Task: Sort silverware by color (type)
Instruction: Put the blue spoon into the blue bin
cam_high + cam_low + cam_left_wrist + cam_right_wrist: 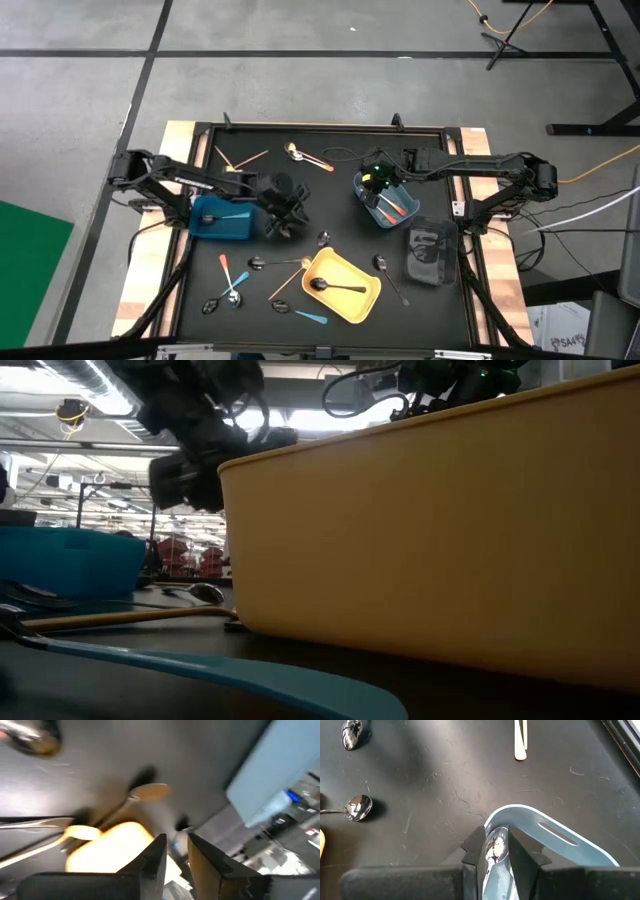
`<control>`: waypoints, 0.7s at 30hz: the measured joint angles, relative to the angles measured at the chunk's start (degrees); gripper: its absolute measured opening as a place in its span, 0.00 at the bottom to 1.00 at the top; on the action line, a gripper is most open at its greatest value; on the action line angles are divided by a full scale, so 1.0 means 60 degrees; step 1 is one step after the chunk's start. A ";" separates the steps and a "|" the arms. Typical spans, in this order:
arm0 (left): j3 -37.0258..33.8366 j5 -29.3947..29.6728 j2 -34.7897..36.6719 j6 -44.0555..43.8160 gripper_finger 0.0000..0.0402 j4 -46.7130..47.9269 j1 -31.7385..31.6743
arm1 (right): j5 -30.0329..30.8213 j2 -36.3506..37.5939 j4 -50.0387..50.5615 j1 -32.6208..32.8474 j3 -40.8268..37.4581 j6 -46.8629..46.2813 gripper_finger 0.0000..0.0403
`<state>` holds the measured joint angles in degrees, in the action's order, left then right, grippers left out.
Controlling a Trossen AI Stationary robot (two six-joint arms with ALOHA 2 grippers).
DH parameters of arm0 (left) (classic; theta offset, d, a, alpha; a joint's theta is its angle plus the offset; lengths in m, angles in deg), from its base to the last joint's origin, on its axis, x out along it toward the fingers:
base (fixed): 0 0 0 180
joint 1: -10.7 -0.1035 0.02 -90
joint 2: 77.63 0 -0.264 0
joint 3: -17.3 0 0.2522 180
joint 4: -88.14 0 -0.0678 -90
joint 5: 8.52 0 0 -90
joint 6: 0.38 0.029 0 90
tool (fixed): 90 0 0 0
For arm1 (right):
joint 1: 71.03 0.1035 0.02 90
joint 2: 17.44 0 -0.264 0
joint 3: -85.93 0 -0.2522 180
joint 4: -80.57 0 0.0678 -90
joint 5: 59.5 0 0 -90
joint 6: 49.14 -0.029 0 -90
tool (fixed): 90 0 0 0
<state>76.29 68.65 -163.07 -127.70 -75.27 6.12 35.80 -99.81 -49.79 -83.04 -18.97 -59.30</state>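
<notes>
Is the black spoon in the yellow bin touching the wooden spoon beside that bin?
Apart. The high view shows the black spoon inside the yellow bin, while the wooden spoon lies outside on the mat.

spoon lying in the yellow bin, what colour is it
All black, bowl and handle alike. The spoon in the yellow bin shows best in the high view.

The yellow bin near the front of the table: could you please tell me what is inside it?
In the high view, the yellow bin holds one black spoon lying across its floor. In the low view its wall hides the contents.
</notes>
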 joint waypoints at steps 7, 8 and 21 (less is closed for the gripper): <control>0.0000 -0.1132 0.0011 0.0054 0.18 0.1987 -0.0502 | -0.0003 0.0000 0.0000 0.0000 0.0000 -0.0003 0.18; 0.0000 -0.1139 0.0019 0.0054 0.18 0.2264 -0.0557 | -0.0001 0.0000 0.0000 0.0000 0.0000 -0.0001 0.18; 0.0000 0.0120 0.0020 0.0066 0.18 0.3889 -0.0662 | -0.0001 0.0000 0.0000 0.0000 0.0000 0.0000 0.18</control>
<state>76.29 69.37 -162.95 -127.31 -51.93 2.14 35.80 -99.81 -49.79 -83.04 -18.97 -59.30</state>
